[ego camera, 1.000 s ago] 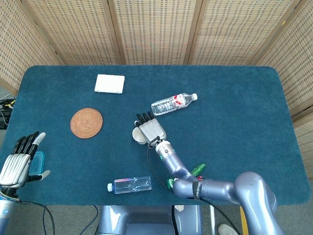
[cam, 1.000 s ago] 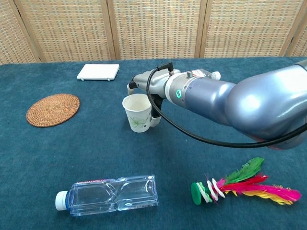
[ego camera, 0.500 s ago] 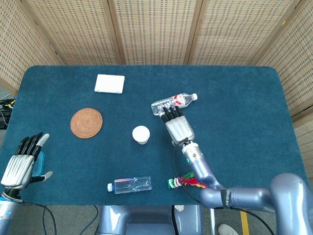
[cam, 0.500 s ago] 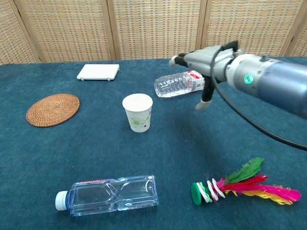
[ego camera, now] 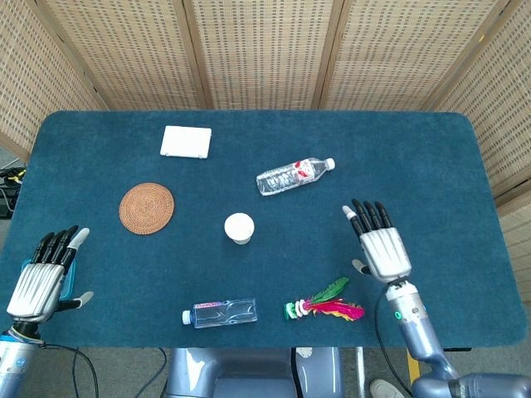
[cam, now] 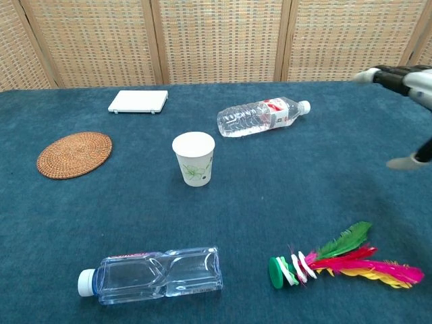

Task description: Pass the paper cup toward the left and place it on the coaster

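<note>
Head view, read from the left: the left robot hand [ego camera: 41, 278] hangs at the counter's [ego camera: 431, 166] eight o'clock edge, fingers spread and holding nothing. At about two o'clock from it lies the round woven rattan coaster [ego camera: 147, 208], bare, with a flat white rectangular box [ego camera: 186, 142] farther back at its one o'clock. The white paper cup with a green leaf print [ego camera: 239, 228] stands upright near the middle of the counter, at four o'clock from the coaster and well apart from both hands. A clear empty plastic bottle [ego camera: 220, 313] lies on its side at the cup's six o'clock; a second clear bottle with a red label [ego camera: 294, 176] lies at its one o'clock. A feathered shuttlecock in green, pink and yellow [ego camera: 324, 305] rests at the cup's four o'clock. The right robot hand [ego camera: 378, 243] floats at the cup's three o'clock, fingers splayed, empty.

The left hand looks due to take over: approach the cup from its nine o'clock side, grip low and lightly on the thin wall, lift clear, then set it centred on the coaster.
</note>
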`<state>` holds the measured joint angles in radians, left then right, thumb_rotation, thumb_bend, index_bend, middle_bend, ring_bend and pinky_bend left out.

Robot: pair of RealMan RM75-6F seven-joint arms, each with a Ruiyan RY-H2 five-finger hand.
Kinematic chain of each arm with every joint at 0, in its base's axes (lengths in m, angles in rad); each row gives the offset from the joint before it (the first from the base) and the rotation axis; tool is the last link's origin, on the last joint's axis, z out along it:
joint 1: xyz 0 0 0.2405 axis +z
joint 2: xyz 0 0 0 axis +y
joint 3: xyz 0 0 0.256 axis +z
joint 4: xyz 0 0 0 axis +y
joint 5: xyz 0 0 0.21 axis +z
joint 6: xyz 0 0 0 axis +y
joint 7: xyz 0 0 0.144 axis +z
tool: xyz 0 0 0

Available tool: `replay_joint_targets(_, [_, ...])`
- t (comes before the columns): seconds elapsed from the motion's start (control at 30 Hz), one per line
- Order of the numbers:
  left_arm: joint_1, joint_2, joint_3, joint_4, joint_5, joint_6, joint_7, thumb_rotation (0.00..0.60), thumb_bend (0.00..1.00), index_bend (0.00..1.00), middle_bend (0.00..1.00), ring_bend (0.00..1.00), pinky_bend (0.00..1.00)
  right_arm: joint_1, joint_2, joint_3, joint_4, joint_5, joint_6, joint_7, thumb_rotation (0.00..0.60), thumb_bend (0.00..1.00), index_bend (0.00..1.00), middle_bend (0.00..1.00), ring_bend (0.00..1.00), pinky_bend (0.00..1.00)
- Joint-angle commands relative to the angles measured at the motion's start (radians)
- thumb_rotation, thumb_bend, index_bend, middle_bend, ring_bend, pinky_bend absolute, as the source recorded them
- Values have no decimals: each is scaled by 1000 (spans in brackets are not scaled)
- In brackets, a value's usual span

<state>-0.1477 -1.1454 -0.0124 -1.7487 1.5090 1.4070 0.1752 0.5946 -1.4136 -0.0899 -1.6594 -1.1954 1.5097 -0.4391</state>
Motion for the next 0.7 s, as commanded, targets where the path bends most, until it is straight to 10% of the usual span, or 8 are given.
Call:
replay_joint_targets(0.03, [-5, -6, 0, -8, 2, -4, 17, 600, 53, 0, 0, 0, 0, -102, 27, -53, 28, -98, 94, 83, 600, 84, 0, 0, 0, 0])
replay_joint_targets(0.37, [-74, 14, -42, -53, -12, -76, 65, 600, 53, 0, 0, 0, 0, -214, 26, -65, 97, -221, 172, 147, 600, 84, 0, 0, 0, 0])
replay_joint_targets(0.7, [-311, 107, -184, -123, -142, -361, 91, 600, 104, 0, 0, 0, 0, -250, 35, -28, 105, -263, 151, 176, 600, 83, 0, 0, 0, 0])
